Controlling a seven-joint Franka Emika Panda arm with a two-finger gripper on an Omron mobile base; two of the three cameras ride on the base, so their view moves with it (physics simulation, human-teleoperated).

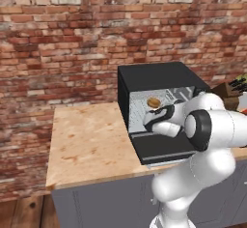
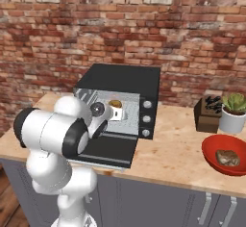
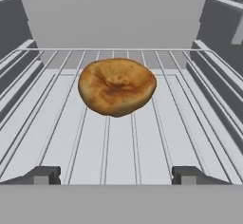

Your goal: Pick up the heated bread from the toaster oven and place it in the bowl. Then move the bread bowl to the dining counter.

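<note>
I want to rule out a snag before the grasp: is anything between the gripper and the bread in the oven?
Nothing visible. The gripper is open, facing the bread on the wire rack, with only bare rack between.

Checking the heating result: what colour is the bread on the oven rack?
Golden-brown, darker toward its middle; the heated bread shows best in the hand view.
</note>
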